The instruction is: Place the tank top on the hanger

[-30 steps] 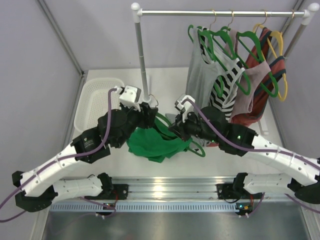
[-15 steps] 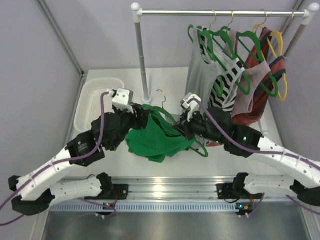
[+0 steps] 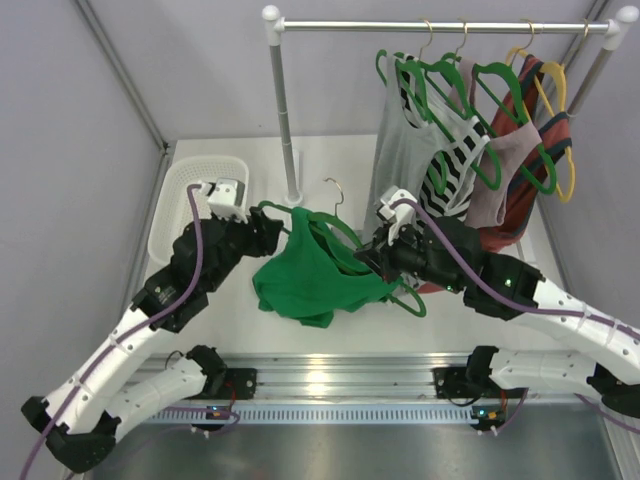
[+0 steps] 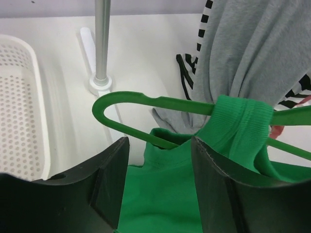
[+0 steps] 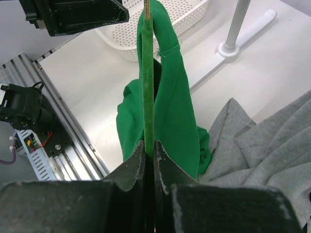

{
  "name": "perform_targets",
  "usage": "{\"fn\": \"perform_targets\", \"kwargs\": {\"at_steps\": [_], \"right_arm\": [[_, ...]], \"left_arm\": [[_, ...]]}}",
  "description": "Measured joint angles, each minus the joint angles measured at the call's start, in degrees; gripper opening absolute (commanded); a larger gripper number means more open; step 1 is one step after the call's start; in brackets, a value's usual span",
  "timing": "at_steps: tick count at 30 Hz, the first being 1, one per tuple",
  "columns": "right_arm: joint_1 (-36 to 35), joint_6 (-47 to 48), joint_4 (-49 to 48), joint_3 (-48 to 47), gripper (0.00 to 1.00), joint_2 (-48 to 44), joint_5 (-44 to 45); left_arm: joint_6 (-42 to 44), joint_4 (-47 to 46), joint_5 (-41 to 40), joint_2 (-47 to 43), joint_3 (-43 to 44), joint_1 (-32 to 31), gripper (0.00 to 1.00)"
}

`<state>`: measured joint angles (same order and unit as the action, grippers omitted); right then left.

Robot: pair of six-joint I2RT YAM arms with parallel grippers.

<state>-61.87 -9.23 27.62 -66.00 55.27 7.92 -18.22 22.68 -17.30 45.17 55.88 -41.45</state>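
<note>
While the right tool [image 5: 149,145] is pinching the hanger [image 5: 148,73] above the table [image 3: 330,160], one tank top [image 3: 310,280] strap draped over it, the left tool [image 4: 158,143] is hovering wide, with the strap already over the hanger end on its side.

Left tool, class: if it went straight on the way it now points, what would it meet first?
The left tool would probably meet the tank top first, draped on the hanger; depth unclear.

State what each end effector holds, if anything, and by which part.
The right end effector is shut on the hanger, gripping one thin green bar; the tank top drapes over it. The left end effector is open, holding nothing.
</note>
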Motion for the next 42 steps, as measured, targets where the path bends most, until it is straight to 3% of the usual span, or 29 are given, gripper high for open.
{"fn": "perform_targets", "kwargs": {"at_steps": [4,11,23,33,38,42], "right_arm": [[0.0,0.0,0.1,0.0,0.00,-0.5,0.0],[0.0,0.0,0.5,0.0,0.00,-1.2,0.0],[0.0,0.0,1.2,0.0,0.00,-1.7,0.0],[0.0,0.0,1.2,0.0,0.00,-2.5,0.0],[0.0,0.0,1.2,0.0,0.00,-2.8,0.0],[0.0,0.0,1.2,0.0,0.00,-2.8,0.0]], "left_arm": [[-1.9,-3.5,13.6,-1.5,-3.4,8.8,0.58],[-4.6,-10.6,30.3,-1.4,-5.4,13.3,0.58],[-7.4,-17.7,43.3,2.9,-6.7,19.0,0.58],[-9.9,-23.3,50.5,4.3,-7.0,19.6,0.54],[-10.3,-23.7,51.0,4.6,-7.2,19.7,0.40],[-10.3,-23.8,50.9,4.6,-7.2,19.7,0.20]]}}
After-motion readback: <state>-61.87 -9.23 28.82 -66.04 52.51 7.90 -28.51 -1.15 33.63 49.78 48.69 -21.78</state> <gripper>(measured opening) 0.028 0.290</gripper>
